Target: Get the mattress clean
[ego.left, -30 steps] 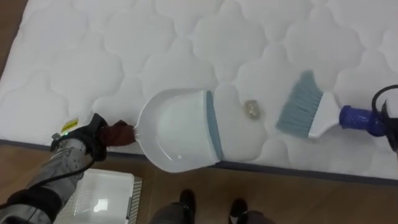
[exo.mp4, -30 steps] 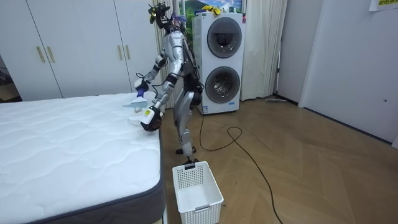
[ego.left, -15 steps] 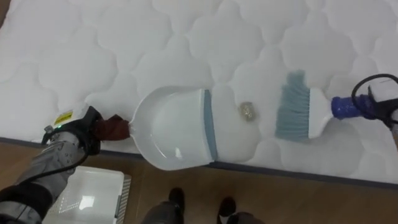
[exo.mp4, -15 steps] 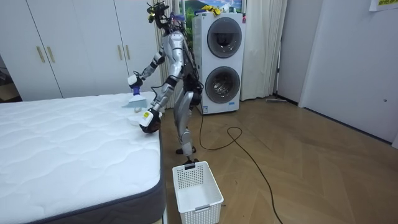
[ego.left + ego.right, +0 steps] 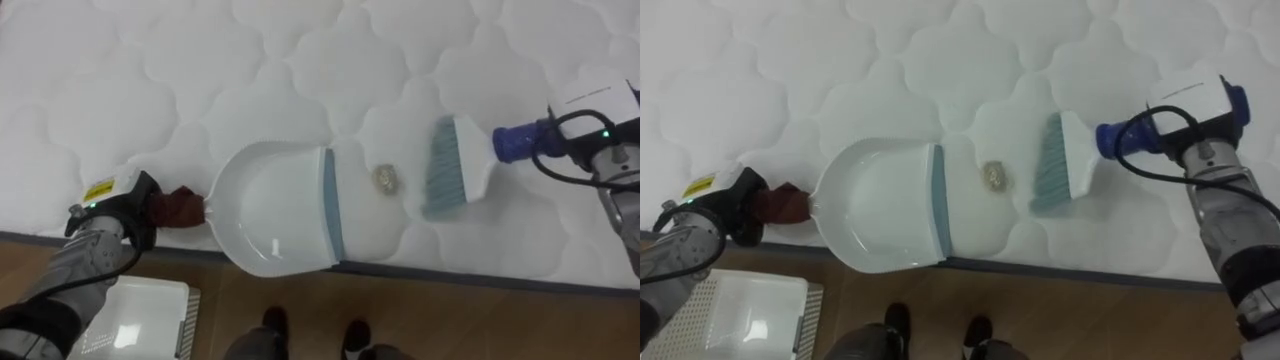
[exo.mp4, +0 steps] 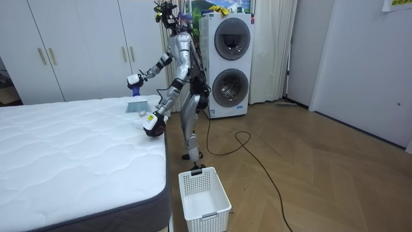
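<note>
The left hand (image 5: 122, 207) is curled tight round the reddish-brown handle (image 5: 181, 209) of one dustpan (image 5: 275, 212), low at the near edge of the bed; below it, on the wooden floor (image 5: 480, 320), stands one white plastic basket (image 5: 147, 315) with slotted walls; the dustpan is smooth white plastic, rounded at the back, with a straight grey-blue lip that lies flat on the mattress (image 5: 300, 70) and faces right; just beyond that lip, apart from it, lies one small, pale, crumpled scrap (image 5: 384, 178); just right of the scrap is one brush (image 5: 452, 166), a fan of grey-blue bristles in a white head on a blue handle, bristles pointing left towards the scrap; the right hand (image 5: 1188, 112) is wrapped round the blue handle, holding the brush over the mattress; the mattress is white, soft and quilted in curved, cloud-like patches, with a dark band along its side; in the room view the robot stands at the bed's corner, with two stacked front-loading machines (image 6: 232, 61) and white wardrobe doors (image 6: 77, 45) behind it.
</note>
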Robot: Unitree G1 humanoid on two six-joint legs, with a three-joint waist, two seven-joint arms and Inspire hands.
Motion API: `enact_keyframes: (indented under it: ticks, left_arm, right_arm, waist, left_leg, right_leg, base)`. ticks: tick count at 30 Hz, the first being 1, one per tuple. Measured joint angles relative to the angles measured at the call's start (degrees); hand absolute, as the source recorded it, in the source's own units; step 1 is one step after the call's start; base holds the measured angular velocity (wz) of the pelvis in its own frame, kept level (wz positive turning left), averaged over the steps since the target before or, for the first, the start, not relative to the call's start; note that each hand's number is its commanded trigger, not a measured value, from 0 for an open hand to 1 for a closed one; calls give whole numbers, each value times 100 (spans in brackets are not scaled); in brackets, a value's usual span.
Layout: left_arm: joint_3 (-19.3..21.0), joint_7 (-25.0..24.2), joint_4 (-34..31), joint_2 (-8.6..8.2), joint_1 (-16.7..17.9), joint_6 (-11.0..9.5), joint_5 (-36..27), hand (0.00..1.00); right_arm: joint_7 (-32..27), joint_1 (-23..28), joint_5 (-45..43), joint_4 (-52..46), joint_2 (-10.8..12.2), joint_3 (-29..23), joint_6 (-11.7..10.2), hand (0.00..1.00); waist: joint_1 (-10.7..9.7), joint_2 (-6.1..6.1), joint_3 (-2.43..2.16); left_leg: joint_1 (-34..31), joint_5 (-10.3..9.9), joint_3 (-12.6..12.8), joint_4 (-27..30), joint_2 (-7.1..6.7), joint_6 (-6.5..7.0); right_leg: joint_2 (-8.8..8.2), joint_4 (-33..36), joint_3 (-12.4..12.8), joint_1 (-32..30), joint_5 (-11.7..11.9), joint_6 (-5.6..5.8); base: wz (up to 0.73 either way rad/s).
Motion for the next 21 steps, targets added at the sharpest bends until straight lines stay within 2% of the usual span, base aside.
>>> enact_keyframes:
  ticks: [5, 9, 13, 17, 21]
  left_arm:
    - [-8, -19, -1, -13, 49, -7, 39, 100]
    - [-8, -21, -7, -30, 105, 1, 43, 100]
    - [-8, -28, -9, -73, 164, 42, 44, 100]
    - [-12, -29, -24, -203, 232, 142, 42, 100]
    - [-16, -28, -41, -223, 275, 187, 38, 100]
  right_arm:
    - [-36, 116, -262, -283, 291, 24, 5, 100]
    - [-33, 378, -385, -848, 326, 146, -2, 100]
    - [-30, 434, -493, -904, 344, 152, 4, 100]
    - [-31, 602, -482, -903, 433, 150, 3, 100]
    - [-33, 841, -458, -902, 572, 153, 4, 100]
  waist:
    - [12, 26, -13]
    - [31, 45, -22]
    - [32, 91, -48]
    - [19, 193, -102]
    - [18, 240, -107]
  left_leg:
    - [69, -4, -16, 1, 11, -12]
    - [98, -4, -12, -49, 1, -13]
    - [121, -4, -8, -55, -6, -12]
    - [140, -2, -15, -99, -7, -15]
    - [150, 7, -14, -104, 1, -27]
  right_leg:
    - [16, -37, -30, 105, 2, 6]
    - [13, -35, -36, 107, 3, 6]
    - [0, -2, -79, 110, 3, 6]
    - [2, -4, -126, 131, 3, 5]
    - [15, -9, -118, 136, 5, -2]
  base:
    - [3]
    - [0]
    - [0]
    - [0]
    - [0]
